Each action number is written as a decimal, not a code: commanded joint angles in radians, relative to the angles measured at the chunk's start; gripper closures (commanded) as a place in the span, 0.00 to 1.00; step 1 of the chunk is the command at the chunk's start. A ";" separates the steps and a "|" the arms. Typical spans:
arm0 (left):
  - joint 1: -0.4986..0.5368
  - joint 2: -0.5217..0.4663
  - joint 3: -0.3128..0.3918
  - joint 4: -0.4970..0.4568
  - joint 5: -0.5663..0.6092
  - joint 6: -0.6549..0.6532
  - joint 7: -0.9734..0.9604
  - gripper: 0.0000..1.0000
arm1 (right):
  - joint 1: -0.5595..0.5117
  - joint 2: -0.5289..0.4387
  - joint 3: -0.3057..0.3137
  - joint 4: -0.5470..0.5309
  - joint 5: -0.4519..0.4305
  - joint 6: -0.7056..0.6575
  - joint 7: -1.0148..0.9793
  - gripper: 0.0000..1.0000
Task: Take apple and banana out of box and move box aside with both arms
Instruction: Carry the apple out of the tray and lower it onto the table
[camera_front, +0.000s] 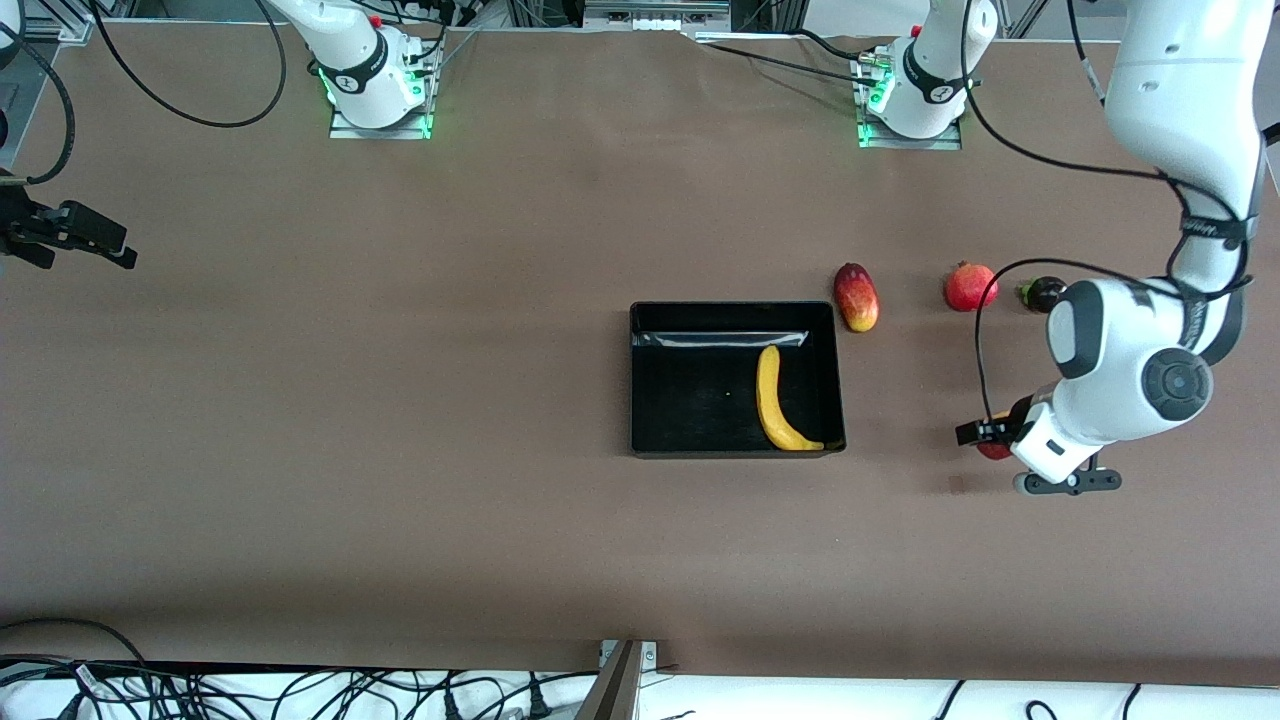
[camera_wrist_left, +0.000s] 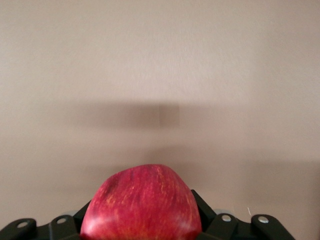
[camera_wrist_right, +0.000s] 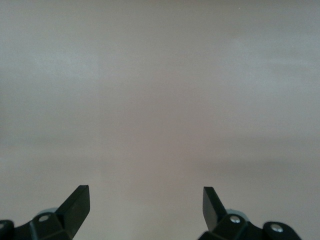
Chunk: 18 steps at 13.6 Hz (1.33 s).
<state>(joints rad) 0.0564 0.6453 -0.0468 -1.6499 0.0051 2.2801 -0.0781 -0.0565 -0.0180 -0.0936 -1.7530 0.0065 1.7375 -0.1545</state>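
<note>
Apple (camera_front: 993, 450) mostly hidden by left gripper (camera_front: 985, 432).

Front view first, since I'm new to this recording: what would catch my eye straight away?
The glossy black bin mid-table, with a yellow banana lying in it. Toward the left arm's end, the left claw is shut on a red apple above bare table. The right claw waits open at the right arm's end.

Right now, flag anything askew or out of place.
Nothing stands out. The banana lies flat in the box, the left gripper holds the apple above bare table, and the right gripper waits open.
</note>
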 joint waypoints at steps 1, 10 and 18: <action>-0.017 0.075 0.016 0.016 0.009 0.128 0.001 1.00 | -0.009 0.001 0.002 0.006 0.020 -0.010 -0.017 0.00; -0.032 0.165 0.070 0.016 0.078 0.266 -0.055 0.80 | -0.009 0.001 0.002 0.006 0.018 -0.010 -0.017 0.00; -0.032 0.062 0.058 0.157 0.064 -0.038 -0.092 0.00 | -0.009 0.003 0.002 0.006 0.018 -0.010 -0.017 0.00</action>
<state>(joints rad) 0.0345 0.7549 0.0094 -1.5193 0.0556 2.3488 -0.1456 -0.0567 -0.0180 -0.0937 -1.7530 0.0065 1.7374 -0.1545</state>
